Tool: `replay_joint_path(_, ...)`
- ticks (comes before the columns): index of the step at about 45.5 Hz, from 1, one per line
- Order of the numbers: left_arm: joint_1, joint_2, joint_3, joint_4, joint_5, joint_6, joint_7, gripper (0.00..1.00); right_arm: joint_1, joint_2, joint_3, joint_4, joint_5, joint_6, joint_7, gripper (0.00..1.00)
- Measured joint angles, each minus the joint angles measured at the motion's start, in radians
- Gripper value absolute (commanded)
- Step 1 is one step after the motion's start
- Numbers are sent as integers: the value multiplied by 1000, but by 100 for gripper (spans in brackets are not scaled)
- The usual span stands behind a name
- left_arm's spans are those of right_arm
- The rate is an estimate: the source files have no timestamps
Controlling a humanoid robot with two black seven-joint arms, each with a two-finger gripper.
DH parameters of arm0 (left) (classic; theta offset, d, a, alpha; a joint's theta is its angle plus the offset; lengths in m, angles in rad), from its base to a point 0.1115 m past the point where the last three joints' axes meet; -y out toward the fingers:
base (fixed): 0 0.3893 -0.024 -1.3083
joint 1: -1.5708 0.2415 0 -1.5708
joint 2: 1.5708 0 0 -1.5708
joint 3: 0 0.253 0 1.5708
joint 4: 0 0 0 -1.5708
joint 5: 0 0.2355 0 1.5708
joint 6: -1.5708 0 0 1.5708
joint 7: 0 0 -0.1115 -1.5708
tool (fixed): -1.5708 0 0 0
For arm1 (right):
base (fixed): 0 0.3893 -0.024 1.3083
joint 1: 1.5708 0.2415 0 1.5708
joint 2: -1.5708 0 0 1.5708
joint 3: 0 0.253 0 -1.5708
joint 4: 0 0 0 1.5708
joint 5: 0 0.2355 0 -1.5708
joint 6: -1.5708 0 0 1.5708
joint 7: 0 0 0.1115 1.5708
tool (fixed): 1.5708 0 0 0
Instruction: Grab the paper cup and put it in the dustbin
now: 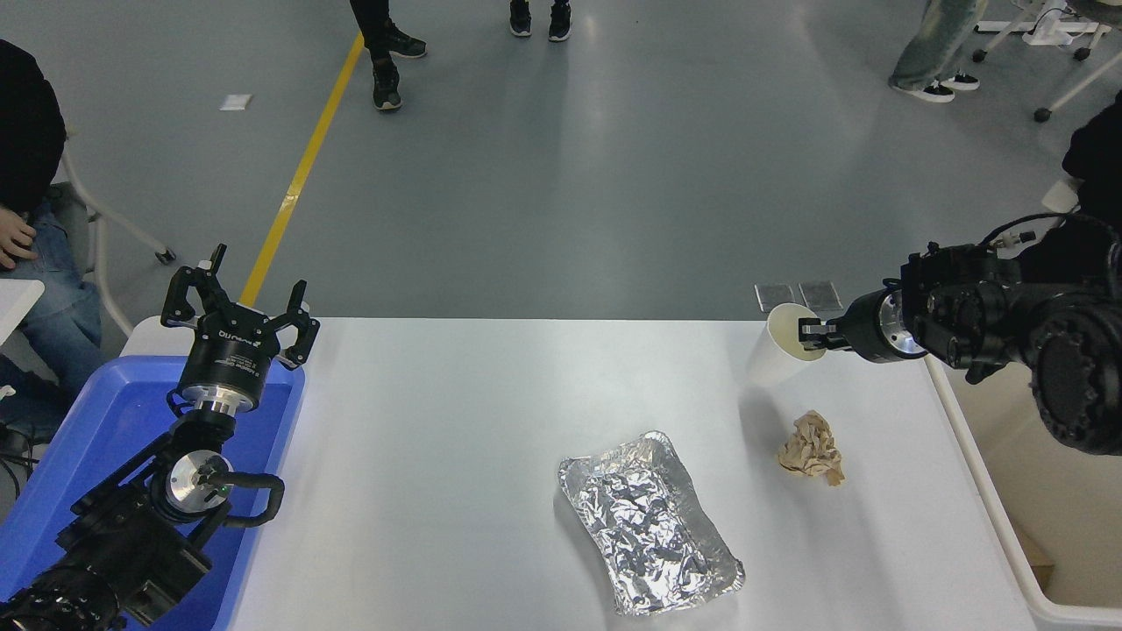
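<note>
The white paper cup (777, 350) hangs tilted above the table near its far right edge, its cream mouth turned toward the arm. My right gripper (808, 336) is shut on the cup's rim and holds it off the surface; its shadow lies on the table below. The off-white dustbin (980, 491) stands at the right edge of the table, to the right of the cup, partly hidden by my right arm. My left gripper (238, 307) is open and parked over the blue tub at the lower left.
A crumpled tan paper ball (812, 449) lies below the cup. A crinkled foil tray (647, 521) sits at the table's front centre. A blue plastic tub (96, 429) stands at the left. People stand on the floor beyond, one sits at the far left.
</note>
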Motion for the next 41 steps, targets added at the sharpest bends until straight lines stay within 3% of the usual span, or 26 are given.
replay_joint_path(21, 0, 0, 0, 0, 0, 0, 0, 98, 500, -178, -3, 273, -152, 129, 21, 0)
replay_joint_path(41, 0, 0, 0, 0, 0, 0, 0, 98, 689, -228, -3, 402, -218, 167, 23, 0)
